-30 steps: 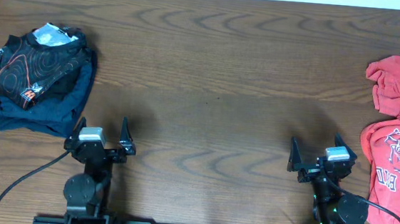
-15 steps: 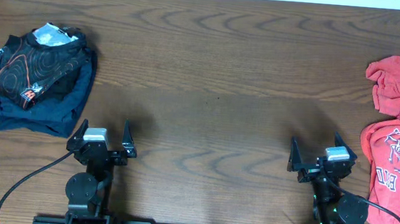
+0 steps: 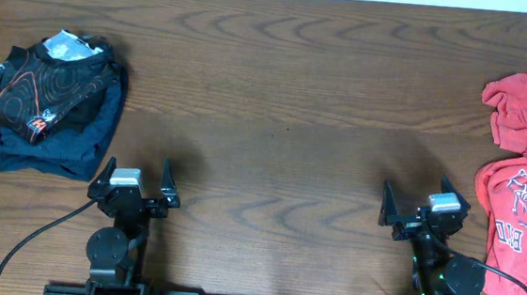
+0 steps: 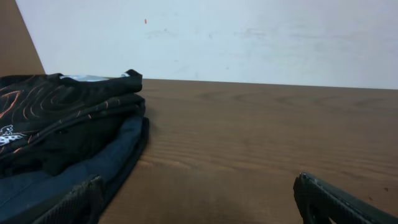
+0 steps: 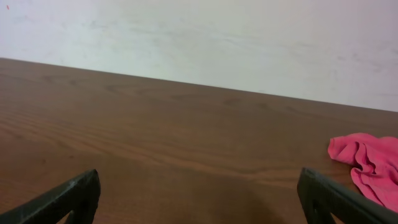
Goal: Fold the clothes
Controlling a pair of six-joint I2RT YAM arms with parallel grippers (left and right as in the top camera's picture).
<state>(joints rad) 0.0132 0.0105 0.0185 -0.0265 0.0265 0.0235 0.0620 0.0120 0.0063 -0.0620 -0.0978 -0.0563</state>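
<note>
The black jersey [image 3: 47, 88] with thin orange contour lines lies folded on a dark blue garment [image 3: 75, 142] at the table's left side; it also shows in the left wrist view [image 4: 59, 118]. A red T-shirt [image 3: 523, 196] with white print lies crumpled at the right edge; a bit of it shows in the right wrist view [image 5: 367, 165]. My left gripper [image 3: 136, 177] is open and empty, just in front of the folded pile. My right gripper [image 3: 419, 205] is open and empty, left of the red T-shirt.
The wooden table [image 3: 285, 112] stretches bare between the two piles. A white wall [image 4: 249, 37] stands behind the far edge. Cables run from both grippers to the front edge.
The left arm has shifted slightly. The right arm and both garment piles have not moved.
</note>
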